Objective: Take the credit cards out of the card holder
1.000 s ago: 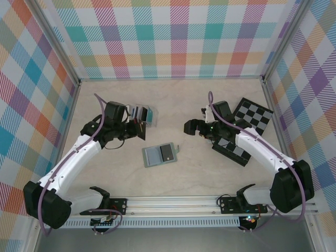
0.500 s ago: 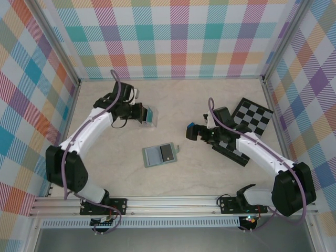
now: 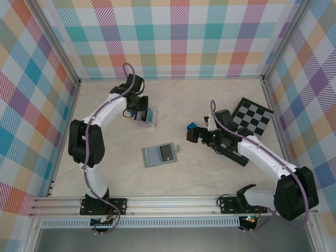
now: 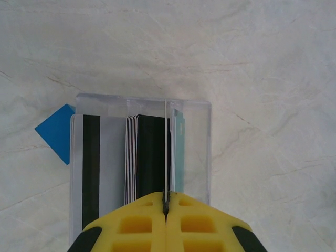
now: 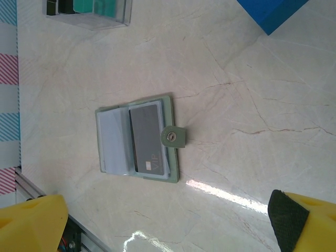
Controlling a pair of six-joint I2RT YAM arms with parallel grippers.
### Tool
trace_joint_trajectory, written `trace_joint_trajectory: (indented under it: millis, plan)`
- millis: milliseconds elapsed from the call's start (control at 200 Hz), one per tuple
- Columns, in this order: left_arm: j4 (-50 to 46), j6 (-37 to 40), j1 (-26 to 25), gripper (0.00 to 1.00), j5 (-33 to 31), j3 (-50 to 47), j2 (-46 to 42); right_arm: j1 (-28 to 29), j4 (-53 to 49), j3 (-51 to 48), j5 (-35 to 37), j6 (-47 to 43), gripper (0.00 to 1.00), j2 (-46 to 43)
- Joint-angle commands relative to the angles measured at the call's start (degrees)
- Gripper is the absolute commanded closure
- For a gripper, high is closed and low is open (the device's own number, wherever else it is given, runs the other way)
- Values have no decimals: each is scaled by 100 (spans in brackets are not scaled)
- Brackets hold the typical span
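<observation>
The left claw (image 4: 166, 203), pinched shut on a thin card (image 4: 166, 147), has swung out over the clear stand (image 4: 194, 113) near the desk's far edge, so that card looks ready to drop in. The card holder (image 3: 160, 154) lies open mid-desk with a grey card (image 5: 147, 139) inside, and the right claw (image 3: 190, 132) hangs wide to its right.
</observation>
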Motion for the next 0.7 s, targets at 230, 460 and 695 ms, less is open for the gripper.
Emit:
trace_joint_trajectory:
  millis: [230,460,695]
  plan:
    - [80,156,104,100,-380,65,236,-11,-82,-97,-216,118,0,-173]
    - [140,26,104,100,-307,-40,310,-11,-157,-97,-224,139,0,-164]
    - [156,-75,101,91,-303,-58,334,-10,-185,-62,-250,143,0,-154]
